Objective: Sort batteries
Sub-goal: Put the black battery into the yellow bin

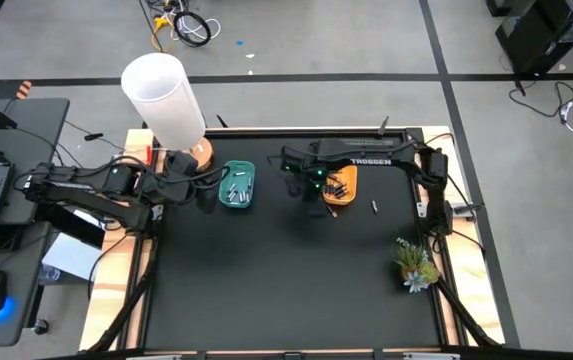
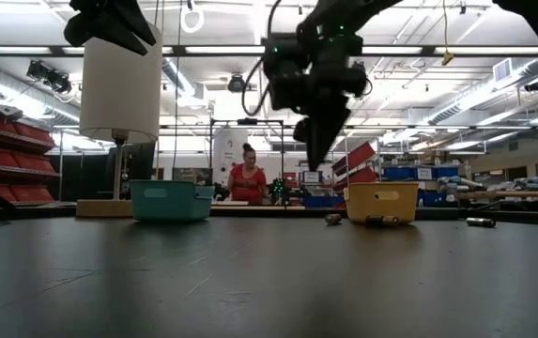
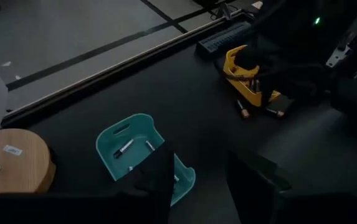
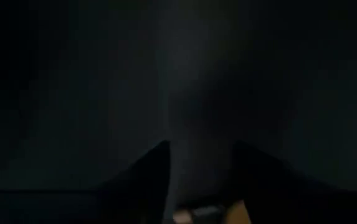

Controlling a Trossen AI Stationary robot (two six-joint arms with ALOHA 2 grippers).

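Several batteries [image 1: 236, 190] lie in the teal tray [image 1: 248, 171], others in the yellow tray [image 1: 350, 178], one loose [image 1: 374, 207] on the surface [image 1: 286, 290] right of it. Right pincer [image 1: 299, 192] hangs just left of the yellow tray, fingers seemingly apart, nothing between. Left pincer [image 3: 198, 180], parted and empty, hovers by the teal tray.

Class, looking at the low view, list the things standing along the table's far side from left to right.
Lamp → teal tray → yellow tray → loose battery.
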